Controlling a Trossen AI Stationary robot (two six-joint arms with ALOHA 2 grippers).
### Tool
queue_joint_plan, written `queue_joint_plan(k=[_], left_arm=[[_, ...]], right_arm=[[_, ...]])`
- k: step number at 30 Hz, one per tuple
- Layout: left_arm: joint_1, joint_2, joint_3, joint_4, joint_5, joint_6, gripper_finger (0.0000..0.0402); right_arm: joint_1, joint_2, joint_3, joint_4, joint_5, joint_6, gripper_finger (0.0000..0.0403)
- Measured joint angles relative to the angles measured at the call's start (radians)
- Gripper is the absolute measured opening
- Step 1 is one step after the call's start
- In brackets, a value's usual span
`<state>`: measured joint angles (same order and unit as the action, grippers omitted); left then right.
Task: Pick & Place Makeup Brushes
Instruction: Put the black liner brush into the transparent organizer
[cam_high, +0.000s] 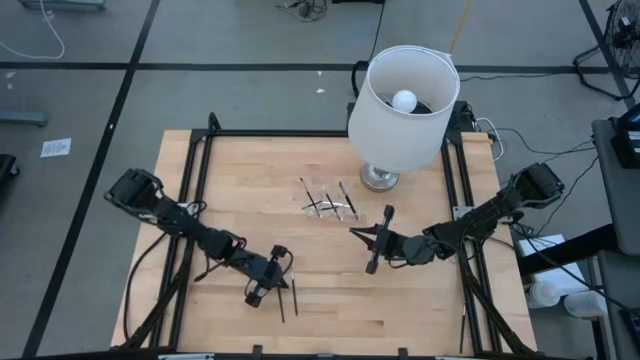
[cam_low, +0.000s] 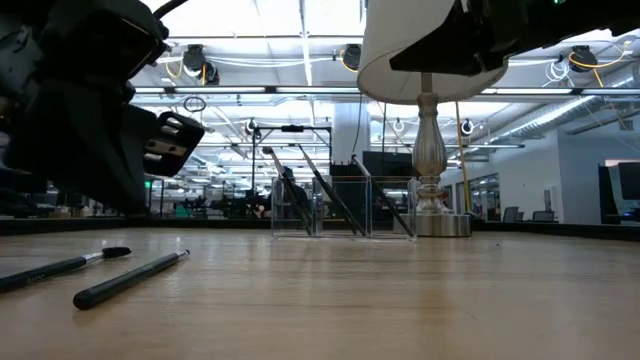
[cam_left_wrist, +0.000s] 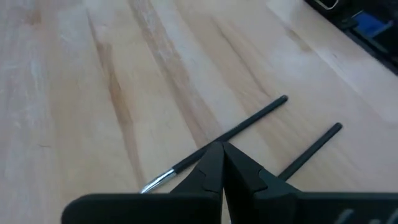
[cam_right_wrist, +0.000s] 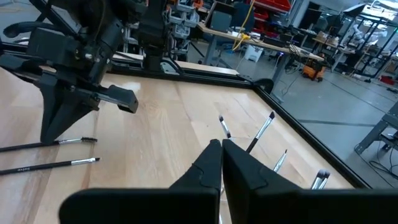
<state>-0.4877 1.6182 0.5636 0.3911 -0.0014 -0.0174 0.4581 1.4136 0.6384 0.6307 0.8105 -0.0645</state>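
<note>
Several makeup brushes (cam_high: 330, 200) stood in the clear holder (cam_low: 340, 208) beside the lamp (cam_high: 400, 105); two loose brushes (cam_high: 287, 297) lay well away from it, under the closed, empty left claw (cam_high: 258, 292). The right claw (cam_high: 372, 262) was closed and empty too.

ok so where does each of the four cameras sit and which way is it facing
High view: overhead, straight down on the table; both arms, lamp, clear holder.
Low view: table height, facing the room; left gripper above two loose brushes.
Left wrist view: down past shut fingers at those brushes.
Right wrist view: across table past right gripper; it shares the loose brushes with the low view.
</note>
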Motion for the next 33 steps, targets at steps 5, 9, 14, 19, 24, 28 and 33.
queue_joint_plan(k=[5,9,14,19,24,28,33], left_arm=[[-0.022,0.048,-0.002,0.037,-0.017,0.035,0.0005],[-0.003,0.093,0.016,0.05,0.009,0.035,0.0003],[0.018,0.148,0.055,0.056,0.086,0.039,0.0003],[0.042,0.192,0.087,0.06,0.152,0.045,0.0004],[0.053,0.196,0.095,0.058,0.167,0.058,0.0006],[0.056,0.197,0.095,0.066,0.167,0.084,0.0003],[0.075,0.199,0.099,0.08,0.159,0.13,0.0007]], right_arm=[[0.001,0.0,0.0,0.0,0.0,0.018,0.0],[0.001,0.0,0.0,-0.008,0.0,0.027,0.0],[0.001,0.0,0.0,-0.012,0.0,0.027,0.0],[0.001,0.0,-0.001,-0.021,0.0,0.027,0.0],[0.001,0.0,-0.001,-0.024,-0.001,0.034,0.0],[0.001,0.0,-0.001,-0.034,-0.004,0.066,0.0],[-0.001,0.0,-0.001,-0.045,-0.076,0.105,0.0]])
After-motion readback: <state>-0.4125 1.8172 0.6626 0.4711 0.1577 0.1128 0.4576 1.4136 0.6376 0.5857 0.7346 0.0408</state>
